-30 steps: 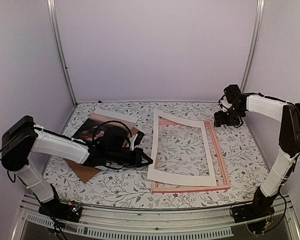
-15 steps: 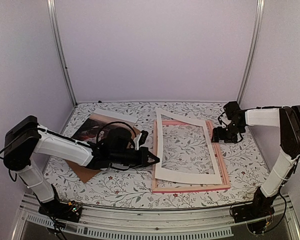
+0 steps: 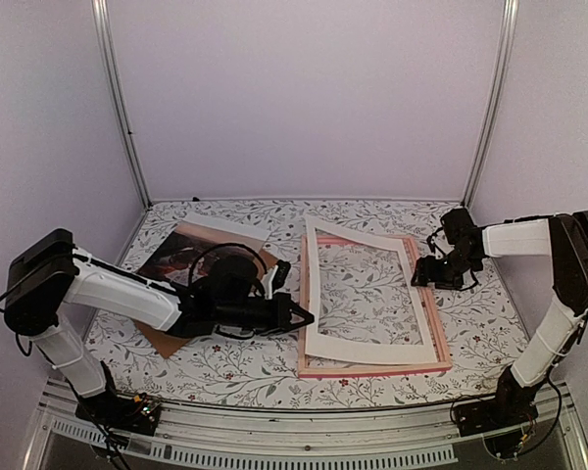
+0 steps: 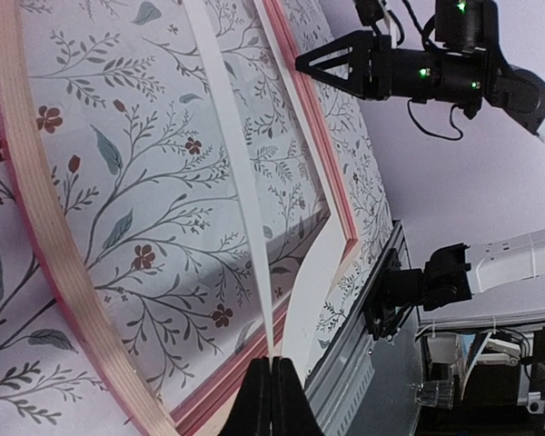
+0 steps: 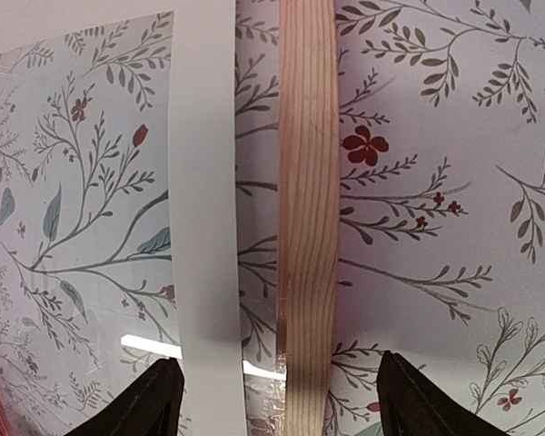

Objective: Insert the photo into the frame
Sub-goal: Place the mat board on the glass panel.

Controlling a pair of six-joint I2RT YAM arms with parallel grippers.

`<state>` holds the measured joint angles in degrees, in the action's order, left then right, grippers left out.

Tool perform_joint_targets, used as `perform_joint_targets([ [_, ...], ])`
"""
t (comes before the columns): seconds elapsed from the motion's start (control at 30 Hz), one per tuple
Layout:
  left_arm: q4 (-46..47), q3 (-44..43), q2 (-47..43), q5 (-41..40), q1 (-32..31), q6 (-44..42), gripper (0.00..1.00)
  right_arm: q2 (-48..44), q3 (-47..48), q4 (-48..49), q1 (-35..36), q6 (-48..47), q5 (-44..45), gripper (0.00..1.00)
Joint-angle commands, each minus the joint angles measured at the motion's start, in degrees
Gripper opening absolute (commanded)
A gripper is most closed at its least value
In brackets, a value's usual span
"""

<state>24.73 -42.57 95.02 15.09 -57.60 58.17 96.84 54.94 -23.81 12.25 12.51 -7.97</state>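
The pink frame (image 3: pixel 372 371) lies flat at centre right. The white mat board (image 3: pixel 367 352) lies over it, its left edge lifted. My left gripper (image 3: pixel 307 318) is shut on that edge; in the left wrist view its jaws (image 4: pixel 272 368) pinch the thin white mat board (image 4: pixel 245 209) above the frame rail (image 4: pixel 54 272). My right gripper (image 3: pixel 418 279) is open just above the frame's right rail; in the right wrist view it (image 5: pixel 277 404) straddles the wooden rail (image 5: pixel 309 182) and the mat strip (image 5: pixel 204 182). The dark photo (image 3: pixel 176 253) lies at back left, partly behind my left arm.
A plain brown backing board (image 3: pixel 162 338) lies under the photo and my left arm. The floral tablecloth (image 3: pixel 235 367) covers the table. Metal uprights (image 3: pixel 122 108) stand at the back corners. A metal rail runs along the near edge (image 3: pixel 304 431).
My left gripper has carried the mat board to the right, squaring it over the frame. My right gripper has come down and inward to the frame's right rail.
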Motion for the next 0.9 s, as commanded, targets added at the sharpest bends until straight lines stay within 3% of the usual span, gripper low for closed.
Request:
perform_joint_targets([
  [0.0, 1.63, 1.27, -2.26, -1.36, -0.87, 0.26, 0.0, -1.72, -2.05, 3.18, -0.12, 0.8, -3.43, 0.77],
  [0.53, 4.66, 0.99, 0.68, 0.04, -1.13, 2.37, 0.0, -5.72, -9.0, 11.26, 1.06, 6.23, -11.65, 0.74],
  [0.87, 3.32, -0.85, 2.02, 2.25, -0.48, 1.33, 0.0, -5.43, -8.02, 10.72, 2.4, 6.73, -9.97, 0.74],
])
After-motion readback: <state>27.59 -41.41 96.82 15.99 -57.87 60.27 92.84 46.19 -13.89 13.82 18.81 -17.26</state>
